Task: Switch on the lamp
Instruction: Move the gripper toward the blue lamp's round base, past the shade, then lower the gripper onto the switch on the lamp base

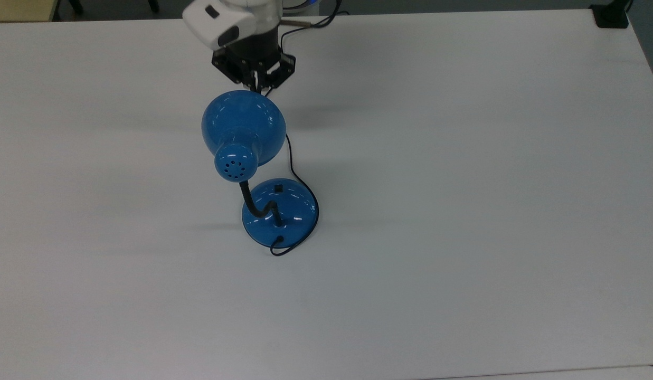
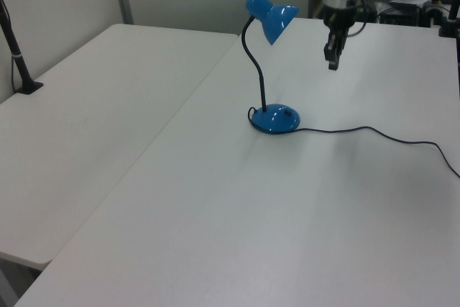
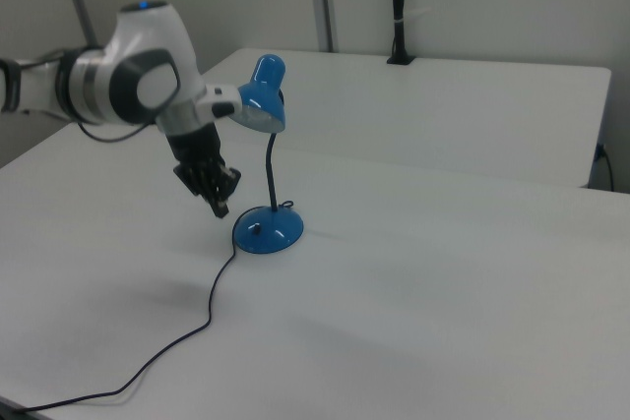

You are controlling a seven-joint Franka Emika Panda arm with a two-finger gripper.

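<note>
The lamp stands unlit mid-table: a glossy blue dome shade, a vented cap, a black gooseneck and a round blue base. Its small black switch sits on the base's far side in the top view. My gripper hangs shut and points down, just beyond the shade's far rim in the top view. In the left view the gripper is right of the shade, above the table and higher than the base. In the right view the gripper hovers left of the base, holding nothing.
The lamp's black cord loops around the base and trails past my gripper to the table's far edge; in the left view the cord crosses the tabletop rightward. A black clamp sits at the far right corner. A second table adjoins.
</note>
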